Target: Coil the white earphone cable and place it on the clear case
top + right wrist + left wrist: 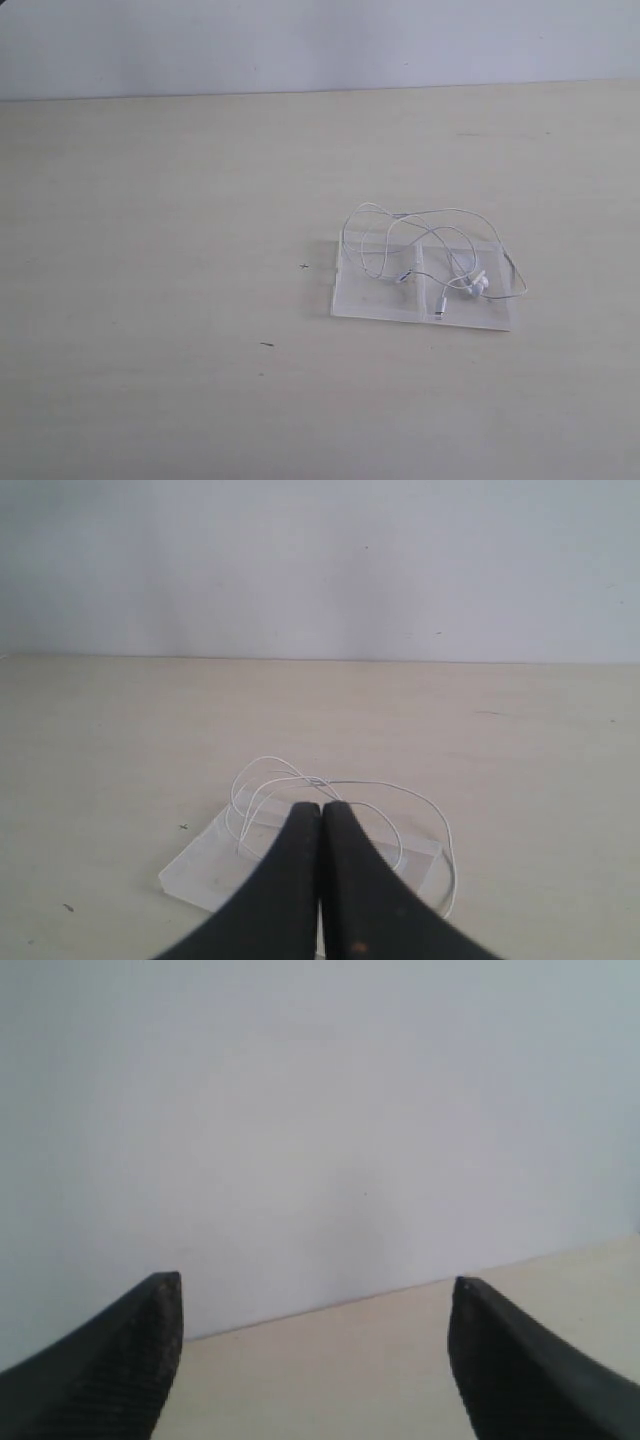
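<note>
Plenty of bare table [150, 250] on the left. The clear case [375, 300] sits right of centre with the white earphone cable [478, 283] piled loosely on it, one loop seemingly spilling past its right edge. Left gripper [315, 1290] gapes wide and empty; right gripper [320, 810] is pinched closed on nothing.

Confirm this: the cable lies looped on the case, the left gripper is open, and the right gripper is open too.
Not quite. The right gripper is shut, jaws pressed together, as the right wrist view shows. The rest stands: the cable lies looped on the case and the left gripper is open.
</note>
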Available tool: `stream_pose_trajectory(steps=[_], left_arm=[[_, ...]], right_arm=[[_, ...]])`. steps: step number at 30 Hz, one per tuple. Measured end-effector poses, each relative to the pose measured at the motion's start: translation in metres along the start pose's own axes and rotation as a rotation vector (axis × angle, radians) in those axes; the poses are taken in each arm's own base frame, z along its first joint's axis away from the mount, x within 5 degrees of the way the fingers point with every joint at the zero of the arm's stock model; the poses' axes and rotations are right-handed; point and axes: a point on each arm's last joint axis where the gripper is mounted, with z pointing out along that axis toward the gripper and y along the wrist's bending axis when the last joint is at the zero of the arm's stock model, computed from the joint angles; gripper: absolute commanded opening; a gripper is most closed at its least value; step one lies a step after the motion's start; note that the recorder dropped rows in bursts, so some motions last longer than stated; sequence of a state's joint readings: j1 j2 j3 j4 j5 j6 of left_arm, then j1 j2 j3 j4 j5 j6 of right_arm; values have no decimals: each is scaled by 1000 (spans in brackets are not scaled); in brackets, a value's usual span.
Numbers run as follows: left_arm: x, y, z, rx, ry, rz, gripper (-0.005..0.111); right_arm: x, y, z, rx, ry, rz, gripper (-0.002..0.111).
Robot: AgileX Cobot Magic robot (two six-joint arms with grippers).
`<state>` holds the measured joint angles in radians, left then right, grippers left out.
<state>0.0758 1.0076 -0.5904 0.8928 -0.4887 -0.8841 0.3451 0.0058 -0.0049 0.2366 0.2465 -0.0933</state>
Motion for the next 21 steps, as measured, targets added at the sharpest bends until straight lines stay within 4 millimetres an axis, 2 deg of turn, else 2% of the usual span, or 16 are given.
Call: stream_pose_trajectory(steps=[4,7,15,21], left_arm=[[2,-9,-27,-8,-125,19,71],[12,-16,-46,6,-216,9,71],[34,-13,-74,-118,-287,-34,71],[50,-24,-100,-97,-333,16,71]], right_arm=[[0,0,0,0,0,0,0],[0,0,0,0,0,0,0],[0,0,0,0,0,0,0],[0,0,0,0,0,0,0]])
